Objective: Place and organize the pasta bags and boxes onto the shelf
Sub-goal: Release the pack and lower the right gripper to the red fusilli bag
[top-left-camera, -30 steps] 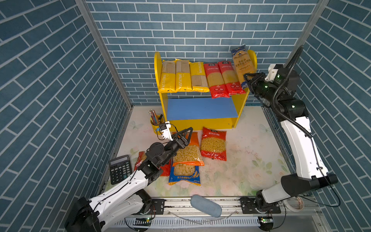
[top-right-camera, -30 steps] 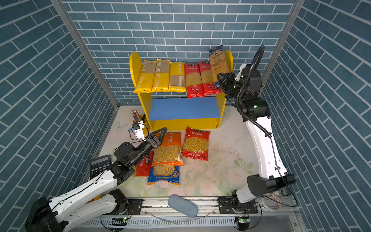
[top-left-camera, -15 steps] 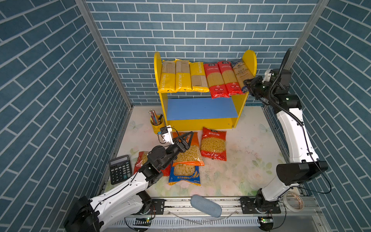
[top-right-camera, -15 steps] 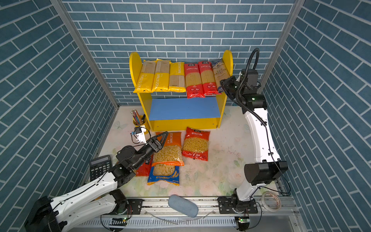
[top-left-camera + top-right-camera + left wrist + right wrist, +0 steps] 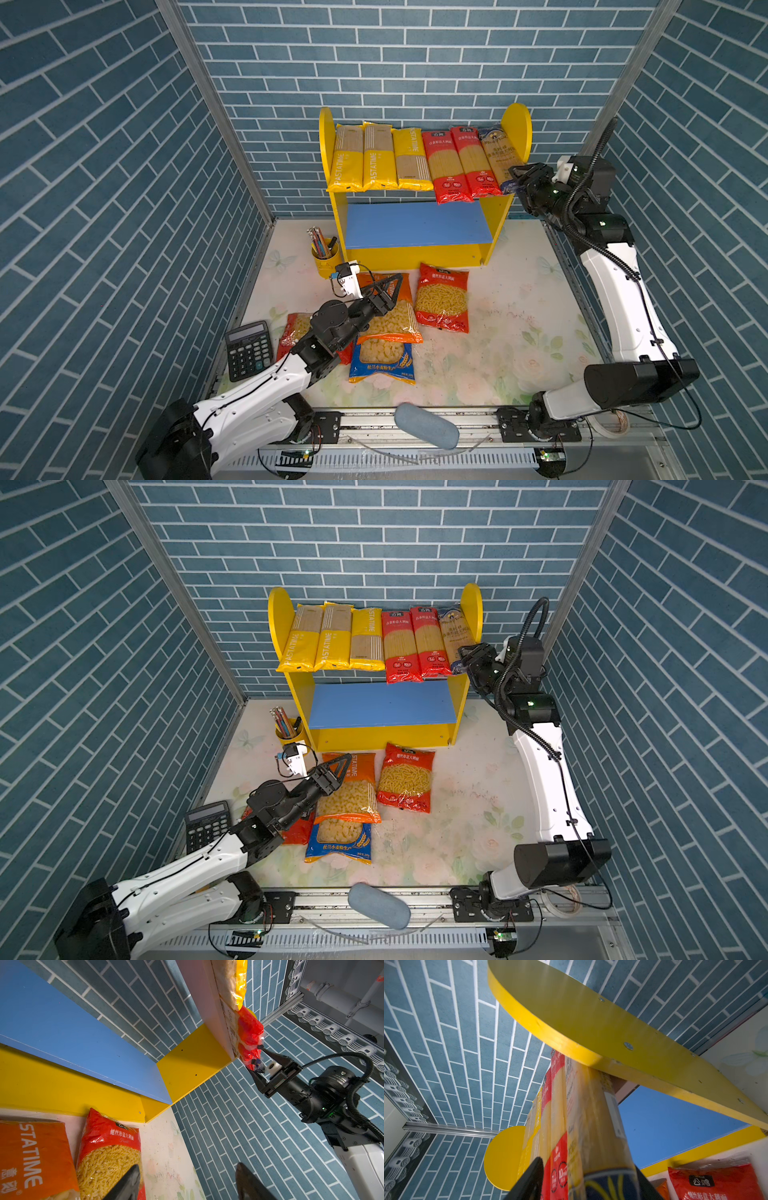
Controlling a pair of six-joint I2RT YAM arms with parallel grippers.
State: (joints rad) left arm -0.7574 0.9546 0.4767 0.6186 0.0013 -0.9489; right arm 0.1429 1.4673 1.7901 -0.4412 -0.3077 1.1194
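Right gripper point(image 5: 515, 180) sits at the front end of the blue spaghetti pack point(image 5: 498, 158), its jaws spread wider than the pack and not clamping it. That pack lies on the upper board point(image 5: 197, 991) of the shelf point(image 5: 518, 124), just beside the right side panel, in a row with two red packs point(image 5: 444, 166) and three yellow packs point(image 5: 376, 160). Left gripper point(image 5: 395, 286) hovers with jaws apart over the orange bag point(image 5: 388, 322) on the table point(image 5: 519, 332); this bag overlaps a blue bag point(image 5: 382, 361), and a red bag point(image 5: 442, 297) lies just beside it.
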